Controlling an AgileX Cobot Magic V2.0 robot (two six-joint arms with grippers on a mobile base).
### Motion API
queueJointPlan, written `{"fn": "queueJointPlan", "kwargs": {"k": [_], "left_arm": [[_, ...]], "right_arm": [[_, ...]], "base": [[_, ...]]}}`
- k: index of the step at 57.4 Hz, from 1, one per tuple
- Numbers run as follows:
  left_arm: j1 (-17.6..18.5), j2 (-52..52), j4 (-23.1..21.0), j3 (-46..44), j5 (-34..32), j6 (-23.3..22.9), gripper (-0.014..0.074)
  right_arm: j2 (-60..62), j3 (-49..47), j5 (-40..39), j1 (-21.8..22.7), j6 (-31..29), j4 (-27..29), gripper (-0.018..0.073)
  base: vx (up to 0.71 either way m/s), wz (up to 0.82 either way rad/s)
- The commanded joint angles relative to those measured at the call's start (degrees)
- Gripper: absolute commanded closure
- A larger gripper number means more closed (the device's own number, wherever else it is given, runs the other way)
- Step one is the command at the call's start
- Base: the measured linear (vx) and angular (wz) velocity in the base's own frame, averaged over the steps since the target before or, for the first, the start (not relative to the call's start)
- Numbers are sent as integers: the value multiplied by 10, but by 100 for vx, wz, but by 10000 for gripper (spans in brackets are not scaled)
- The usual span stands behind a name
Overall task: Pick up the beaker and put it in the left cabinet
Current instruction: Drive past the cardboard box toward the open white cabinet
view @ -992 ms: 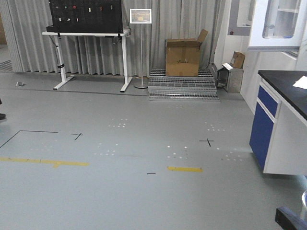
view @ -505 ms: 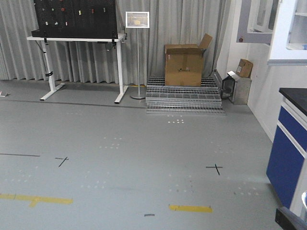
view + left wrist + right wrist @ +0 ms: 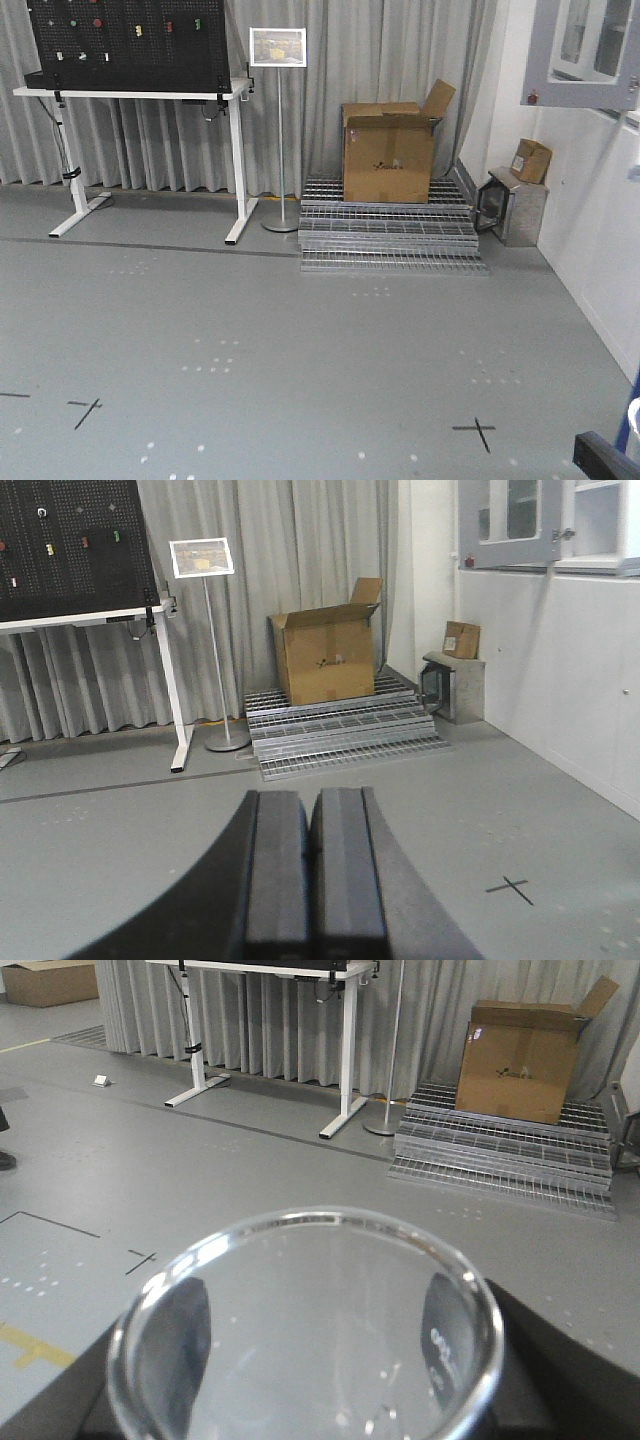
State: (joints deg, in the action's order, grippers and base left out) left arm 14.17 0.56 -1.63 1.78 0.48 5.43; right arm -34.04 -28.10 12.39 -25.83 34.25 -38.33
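Cardboard box (image 3: pixel 388 150) nearer than before; right hand (image 3: pixel 310 1360) grips beaker (image 3: pixel 300 1305).

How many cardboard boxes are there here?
3: a big open box on the grates, a small box on the grey case, a third box on the floor, far left in the right wrist view. Others may be hidden.

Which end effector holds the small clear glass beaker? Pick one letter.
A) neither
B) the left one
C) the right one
C: in the right wrist view the small clear glass beaker sits gripped in the right end effector, while the left end effector is shut and empty.
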Motion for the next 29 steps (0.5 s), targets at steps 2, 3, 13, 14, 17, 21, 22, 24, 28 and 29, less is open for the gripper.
{"fn": "queueJointPlan", "kwargs": {"k": [2, 3, 13, 14, 17, 21, 22, 24, 28, 29], "left_arm": [[3, 10, -5, 9, -48, -2, 596], [3, 10, -5, 9, -48, -2, 596], [3, 10, -5, 9, -48, -2, 596], [3, 10, -5, 9, -48, -2, 596], [3, 10, -5, 9, -48, -2, 596], [3, 10, -5, 9, -48, -2, 596], [3, 10, -5, 9, -48, -2, 596], [3, 10, -5, 9, -48, -2, 596], [3, 10, -5, 9, -48, -2, 596], [3, 10, -5, 9, -48, -2, 596]], "right_arm": [[1, -18, -38, 1, 0, -9, 564], [1, -18, -38, 1, 0, -9, 564], [1, -18, -38, 1, 0, -9, 564], [1, -18, -38, 1, 0, -9, 564], [1, -18, -38, 1, 0, -9, 564], [1, -18, -38, 1, 0, -9, 564], [1, -18, -38, 1, 0, -9, 564], [1, -18, -38, 1, 0, -9, 564], [1, -18, -38, 1, 0, -9, 564], [1, -18, -38, 1, 0, -9, 564]], "base": [[75, 3], [75, 5], [76, 7], [76, 8], [76, 8], [76, 7], [76, 5], [76, 4], [76, 1], [76, 0]]}}
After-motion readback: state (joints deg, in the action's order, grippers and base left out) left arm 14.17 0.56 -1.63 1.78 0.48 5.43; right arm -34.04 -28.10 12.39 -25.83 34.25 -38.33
